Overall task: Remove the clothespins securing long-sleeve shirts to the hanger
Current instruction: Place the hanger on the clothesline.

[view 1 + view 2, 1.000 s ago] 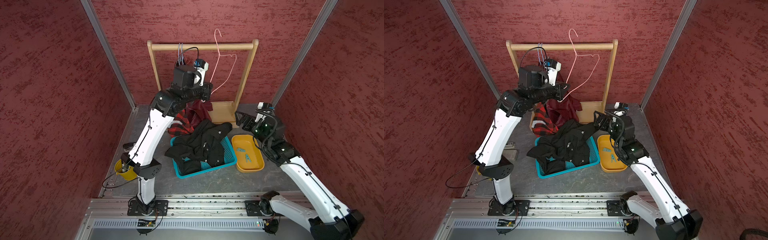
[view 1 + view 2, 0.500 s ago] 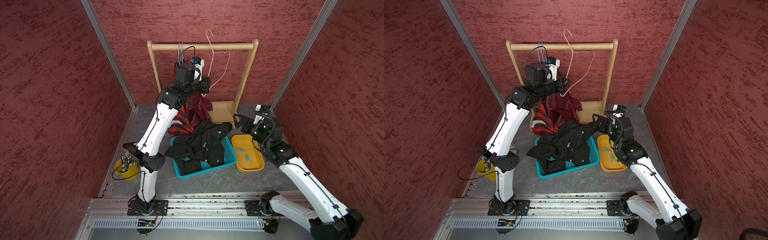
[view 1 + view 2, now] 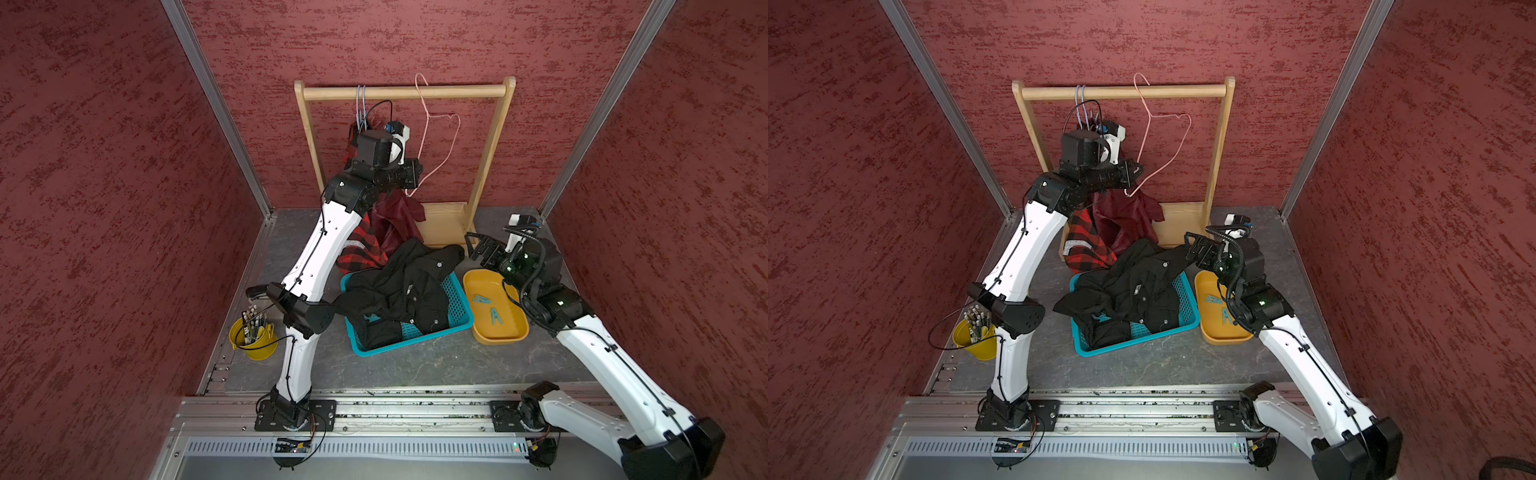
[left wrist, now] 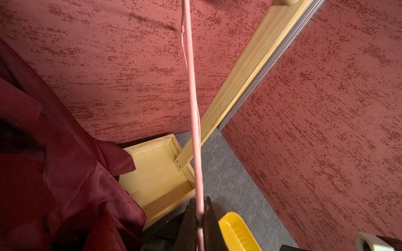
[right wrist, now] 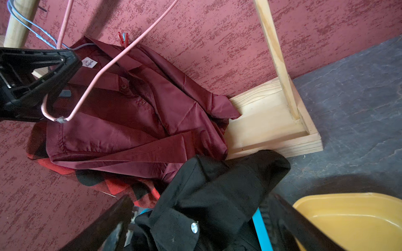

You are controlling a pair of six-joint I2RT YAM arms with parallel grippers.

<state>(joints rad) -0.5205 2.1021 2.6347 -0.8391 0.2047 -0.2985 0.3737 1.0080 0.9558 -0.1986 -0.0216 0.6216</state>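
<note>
Clothespins of teal plastic (image 3: 482, 298), two of them, lie flat in the shallow orange oval tray (image 3: 498, 334) right of centre in both top views. One runs along the tray's length, legs toward the lower edge of the frame, and the other slants above it. A red-and-blue clothespin (image 5: 123, 40) stands near upright on the shoulder of the shiny maroon satin shirt (image 5: 139, 121), upper left of the right wrist view.

The left arm climbs from its base at lower centre, bends at the elbow and reaches up to the light wooden clothes rack (image 3: 457, 90), wrist turned toward the right of the frame. The left hand (image 4: 199, 214) is pressed together on the thin pink wire hanger (image 4: 195, 113), pinching one side near its lower bend. The hanger is bare, hook over the rail, body slanting down to the left. The right arm stretches low from the lower right corner. The right hand (image 3: 478, 248) is spread wide and holds nothing, between the rack's foot and the tray, at the edge of the plain black buttoned shirt (image 3: 407, 286) heaped in the teal mesh basket (image 3: 457, 305). The red-and-black plaid shirt (image 3: 361, 249) hangs just left of the maroon one. Bare dark grey desk (image 3: 395, 365) lies open below the basket; the red walls close in on both sides.
</note>
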